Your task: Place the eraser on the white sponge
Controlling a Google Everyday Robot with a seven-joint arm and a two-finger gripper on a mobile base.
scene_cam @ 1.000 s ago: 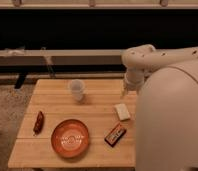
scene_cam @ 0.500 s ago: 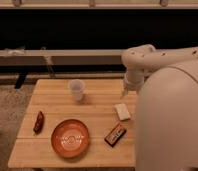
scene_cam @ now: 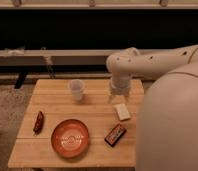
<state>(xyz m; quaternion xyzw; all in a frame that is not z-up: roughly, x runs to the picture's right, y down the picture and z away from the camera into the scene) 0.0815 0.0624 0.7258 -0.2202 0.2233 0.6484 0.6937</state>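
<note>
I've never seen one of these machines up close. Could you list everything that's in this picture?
table: one, light wood, middle of the view
cup: one, translucent white, upright on the table's far side
chili pepper: one, dark red-brown, by the table's left edge
plate: one, orange, front middle of the table
white sponge: one, cream-white, right side of the table
packet: one, black with orange-red markings, front right, beside the plate
ledge: one, grey, behind the table
robot body: one, pale, filling the right
arm: one, pale, reaching over the table's far right
gripper: one, above the table just behind the white sponge
</note>
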